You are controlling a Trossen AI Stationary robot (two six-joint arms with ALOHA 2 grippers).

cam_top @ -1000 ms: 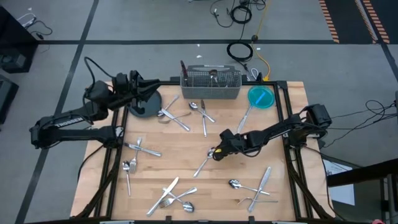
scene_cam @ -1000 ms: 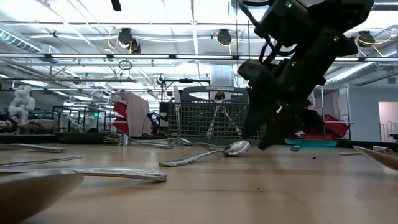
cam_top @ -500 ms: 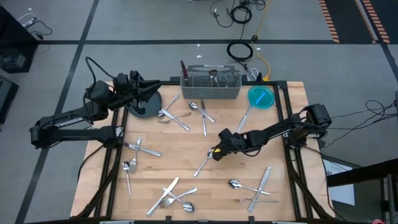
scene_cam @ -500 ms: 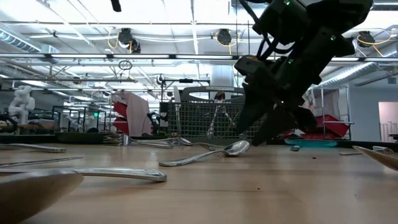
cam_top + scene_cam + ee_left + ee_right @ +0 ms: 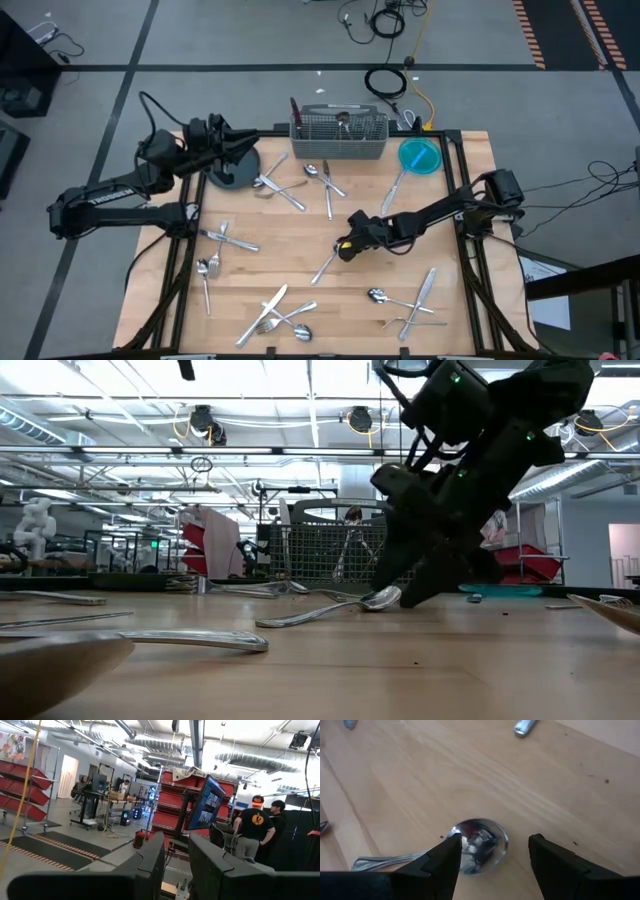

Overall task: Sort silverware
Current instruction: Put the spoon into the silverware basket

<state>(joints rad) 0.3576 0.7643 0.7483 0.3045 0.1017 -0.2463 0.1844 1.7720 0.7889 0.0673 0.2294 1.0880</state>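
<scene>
R gripper point(image 5: 400, 585) dropped lower onto spoon point(image 5: 330, 610), jaws straddling bowl.

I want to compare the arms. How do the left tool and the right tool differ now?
The right tool is low at the table's middle, open around a spoon's bowl; the left tool is raised at the far left corner, over the dark plate. The left tool's gap is narrower. Neither holds anything.

Lighting: bright, even, from ceiling lights point(image 5: 300, 380); soft shadows on table point(image 5: 300, 240); low view's foreground blurred; spoon bowl point(image 5: 479, 845) glares.
</scene>
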